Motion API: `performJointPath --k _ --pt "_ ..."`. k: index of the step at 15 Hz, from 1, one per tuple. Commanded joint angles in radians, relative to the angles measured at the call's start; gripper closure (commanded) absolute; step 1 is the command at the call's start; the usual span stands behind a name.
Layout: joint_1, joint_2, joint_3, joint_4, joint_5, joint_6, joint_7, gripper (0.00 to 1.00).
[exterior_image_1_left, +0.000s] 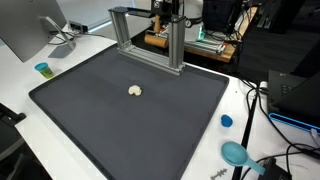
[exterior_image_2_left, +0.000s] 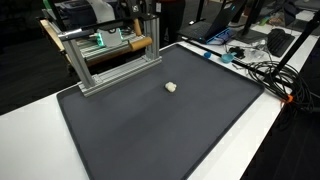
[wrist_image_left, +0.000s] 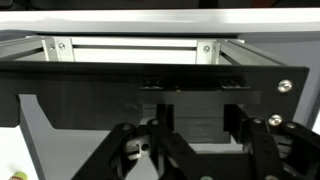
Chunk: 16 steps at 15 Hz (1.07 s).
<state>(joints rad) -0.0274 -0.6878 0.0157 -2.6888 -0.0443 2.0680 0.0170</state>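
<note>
A small cream-coloured lump (exterior_image_1_left: 135, 91) lies alone near the middle of a dark grey mat (exterior_image_1_left: 90, 110); both exterior views show it (exterior_image_2_left: 171, 87). An aluminium frame (exterior_image_1_left: 150, 35) stands at the mat's far edge (exterior_image_2_left: 115, 65). My gripper (exterior_image_1_left: 169, 20) hangs high behind that frame, far from the lump, and also shows in the other exterior view (exterior_image_2_left: 140, 22). In the wrist view the two dark fingers (wrist_image_left: 198, 118) are partly closed, most likely on something between them. They face the frame's dark panel (wrist_image_left: 100, 85).
On the white table around the mat are a yellow-green tub with a blue lid (exterior_image_1_left: 43, 69), a blue cap (exterior_image_1_left: 226, 121), a teal scoop-like dish (exterior_image_1_left: 236, 153) and a monitor (exterior_image_1_left: 25, 30). Cables (exterior_image_2_left: 262, 70) lie along one side. A wooden board (exterior_image_2_left: 105, 42) sits behind the frame.
</note>
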Motion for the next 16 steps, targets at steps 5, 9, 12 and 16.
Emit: performJointPath --k 5,9,12,16 --pt "0.007 0.056 -0.014 0.058 -0.003 -0.046 -0.019 0.66" --pt "0.010 0.065 -0.017 0.062 0.009 -0.024 -0.014 0.02" --pt "0.010 0.049 -0.022 0.050 0.020 0.010 -0.007 0.12" --pt "0.006 0.026 -0.023 0.024 0.026 0.031 0.008 0.29"
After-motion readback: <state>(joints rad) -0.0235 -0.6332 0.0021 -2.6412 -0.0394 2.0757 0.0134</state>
